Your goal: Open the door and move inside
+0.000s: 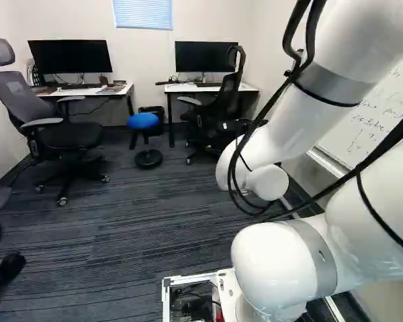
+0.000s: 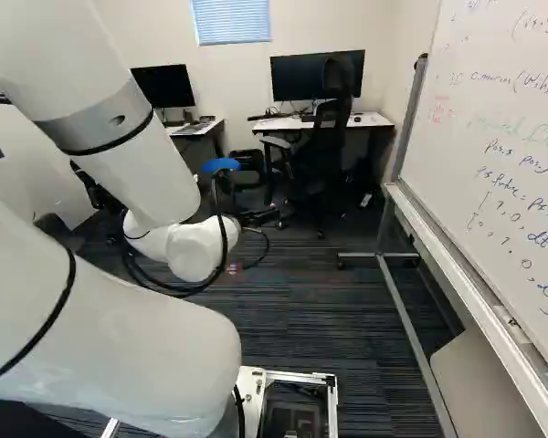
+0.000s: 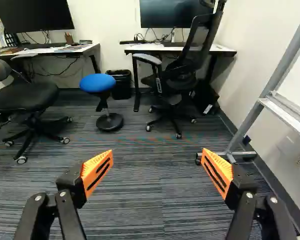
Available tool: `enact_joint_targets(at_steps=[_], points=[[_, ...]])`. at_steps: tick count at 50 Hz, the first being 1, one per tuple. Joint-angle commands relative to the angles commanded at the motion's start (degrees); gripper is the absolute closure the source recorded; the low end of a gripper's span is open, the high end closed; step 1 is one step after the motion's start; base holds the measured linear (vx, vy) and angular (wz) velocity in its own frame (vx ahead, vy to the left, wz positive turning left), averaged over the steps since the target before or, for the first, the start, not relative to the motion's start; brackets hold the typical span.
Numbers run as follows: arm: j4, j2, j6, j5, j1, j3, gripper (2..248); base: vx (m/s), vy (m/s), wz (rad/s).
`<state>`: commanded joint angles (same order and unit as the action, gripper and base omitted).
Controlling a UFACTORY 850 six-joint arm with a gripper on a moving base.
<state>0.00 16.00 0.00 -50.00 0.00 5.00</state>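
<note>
The claw (image 3: 157, 152) is standing wide, its orange pads (image 3: 98, 171) facing each other over the carpet (image 3: 140, 210). Ahead, a blue-seated stool (image 3: 97, 83) is standing between two office chairs, while a whiteboard (image 2: 493, 119) is occupying the right of the right base view. The views are leaving the door's position impossible to tell.

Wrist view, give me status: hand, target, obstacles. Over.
Hand open, empty. No door in any view. Ahead: blue stool, office chairs, desks.
</note>
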Motion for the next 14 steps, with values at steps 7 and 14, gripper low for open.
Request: enact_joint_targets(at_steps=[7,14], points=[[0.0,0.0,0.0,0.0,0.0,0.0,3,0.000,0.000,0.000],[0.0,0.0,0.0,0.0,0.0,0.0,3,0.000,0.000,0.000]])
